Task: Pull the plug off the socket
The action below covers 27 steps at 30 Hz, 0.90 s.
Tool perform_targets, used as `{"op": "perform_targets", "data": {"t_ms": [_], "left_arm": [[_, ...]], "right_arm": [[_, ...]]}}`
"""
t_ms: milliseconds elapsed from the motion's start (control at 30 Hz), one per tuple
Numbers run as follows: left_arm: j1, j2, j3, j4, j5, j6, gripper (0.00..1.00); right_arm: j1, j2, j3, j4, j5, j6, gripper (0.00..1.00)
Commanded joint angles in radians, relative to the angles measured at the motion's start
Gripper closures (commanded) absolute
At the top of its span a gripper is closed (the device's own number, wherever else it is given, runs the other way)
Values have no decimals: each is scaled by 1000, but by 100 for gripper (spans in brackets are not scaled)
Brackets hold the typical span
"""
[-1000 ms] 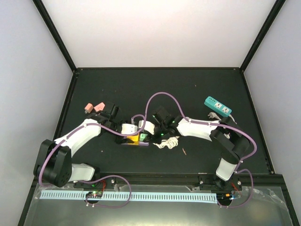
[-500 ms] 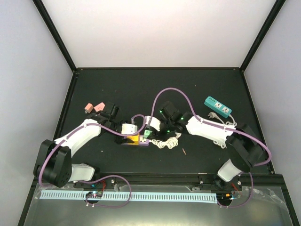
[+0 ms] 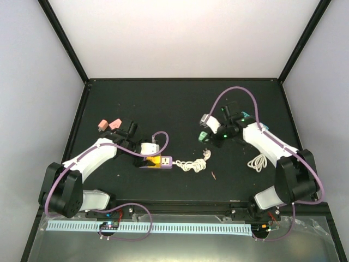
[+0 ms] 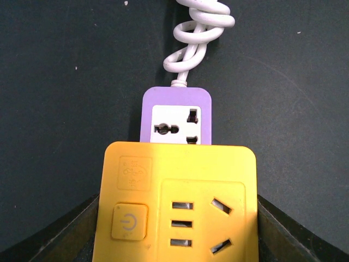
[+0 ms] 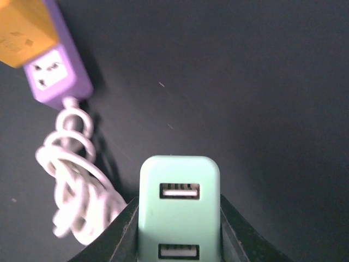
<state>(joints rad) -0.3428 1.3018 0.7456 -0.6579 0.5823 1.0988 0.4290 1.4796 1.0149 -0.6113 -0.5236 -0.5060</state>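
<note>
The socket is a yellow (image 3: 154, 161) and purple block with a white coiled cord (image 3: 193, 164), lying on the black table. My left gripper (image 3: 148, 157) is shut on its yellow end. In the left wrist view the yellow block (image 4: 174, 207) fills the space between my fingers (image 4: 71, 234), and its purple end (image 4: 177, 117) has bare holes. My right gripper (image 3: 205, 133) is shut on the mint green USB plug (image 3: 203, 135) and holds it apart, to the right of the socket. The right wrist view shows the plug (image 5: 180, 210) between my jaws and the socket (image 5: 54, 73) far off.
A teal power strip (image 3: 252, 123) lies at the back right, partly behind the right arm. Two pink blocks (image 3: 108, 124) lie at the left. A loose white cord (image 3: 259, 161) lies near the right arm. A small brown scrap (image 3: 214, 175) lies in front.
My right gripper has moved from the socket back and to the right, taking the green plug out of it. The left gripper has kept the socket in place.
</note>
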Motion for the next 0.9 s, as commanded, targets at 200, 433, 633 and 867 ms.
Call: {"op": "perform_targets", "data": {"t_ms": [200,433,633,867], "left_arm": [[-2,-29,4,-10,-21,-60,61],[-2,-104,71,-41,17,-181,24],[-1,-191,99,-60,39,-239,1],[1,-346,109,140,-23,-495,1]], "right_arm": [[-138,-32,44,-163,-44,-72,98],[-134,-7,136,-164,-159,-5,97],[-75,80,274,-144,-202,71,97],[4,119,333,40,-267,376,97]]}}
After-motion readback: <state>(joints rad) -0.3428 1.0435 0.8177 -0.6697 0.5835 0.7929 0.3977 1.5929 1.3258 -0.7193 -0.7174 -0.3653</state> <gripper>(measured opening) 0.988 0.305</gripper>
